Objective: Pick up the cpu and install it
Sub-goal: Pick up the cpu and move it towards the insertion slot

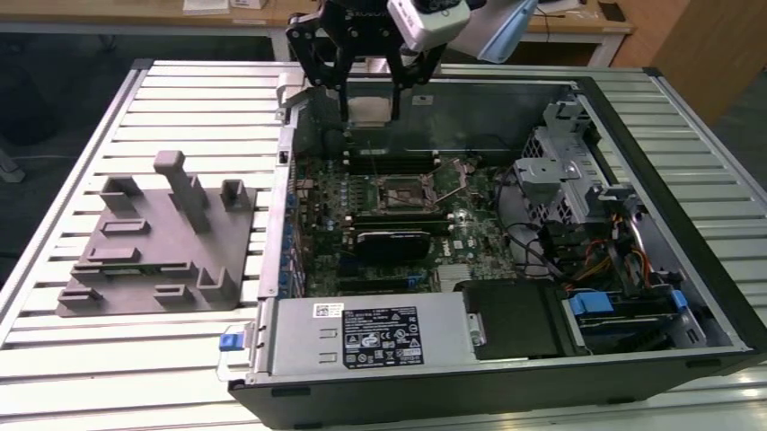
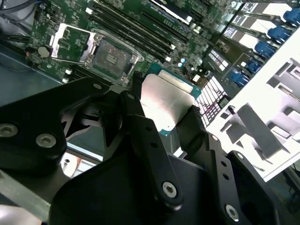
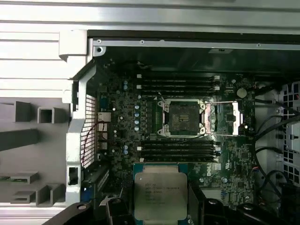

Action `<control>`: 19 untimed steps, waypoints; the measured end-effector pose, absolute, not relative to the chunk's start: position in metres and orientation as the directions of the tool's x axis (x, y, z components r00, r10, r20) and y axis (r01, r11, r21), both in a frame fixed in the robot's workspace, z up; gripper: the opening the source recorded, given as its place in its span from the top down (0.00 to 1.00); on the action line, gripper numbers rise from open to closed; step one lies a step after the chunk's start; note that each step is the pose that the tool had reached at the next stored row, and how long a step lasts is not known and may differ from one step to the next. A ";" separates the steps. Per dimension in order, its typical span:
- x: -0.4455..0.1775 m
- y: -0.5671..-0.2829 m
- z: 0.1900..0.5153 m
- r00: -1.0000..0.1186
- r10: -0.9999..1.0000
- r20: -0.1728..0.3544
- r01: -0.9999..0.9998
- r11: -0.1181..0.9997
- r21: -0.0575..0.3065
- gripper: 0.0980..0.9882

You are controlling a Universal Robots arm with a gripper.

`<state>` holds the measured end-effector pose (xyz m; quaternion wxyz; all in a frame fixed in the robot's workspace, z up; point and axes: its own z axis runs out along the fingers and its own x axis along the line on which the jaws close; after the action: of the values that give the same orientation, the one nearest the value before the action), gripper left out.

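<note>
My tool point(image 2: 164, 101) is matte black all over. It is built of broad, flat link plates with rounded corners, hinged one to the next, and they narrow into two slim fingers point(image 2: 140, 126). Round silver screw heads point(image 2: 46, 139) sit at the joints, bright against the dark metal. In the exterior view the tool point(image 1: 374, 106) reads as an open frame of black bars. A white boxy housing point(image 1: 422, 20) sits above it, beside a pale grey section of my arm point(image 1: 504, 31).

cpu point(image 3: 160, 192) | flat silver-grey square, green rim | gripped by tool point(image 2: 165, 107) | aloft over motherboard point(image 3: 119, 110)
</note>
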<state>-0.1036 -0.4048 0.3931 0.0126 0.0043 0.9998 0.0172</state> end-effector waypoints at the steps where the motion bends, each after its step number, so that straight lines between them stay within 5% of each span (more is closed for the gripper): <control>1: -0.102 -0.405 0.393 -1.000 0.009 -0.025 0.008 0.999 0.035 0.50; 19: -0.077 -0.405 0.376 -1.000 0.009 -0.024 0.008 0.999 0.034 0.50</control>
<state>-0.0772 -0.4048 0.3763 0.0122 0.0044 0.9998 0.0172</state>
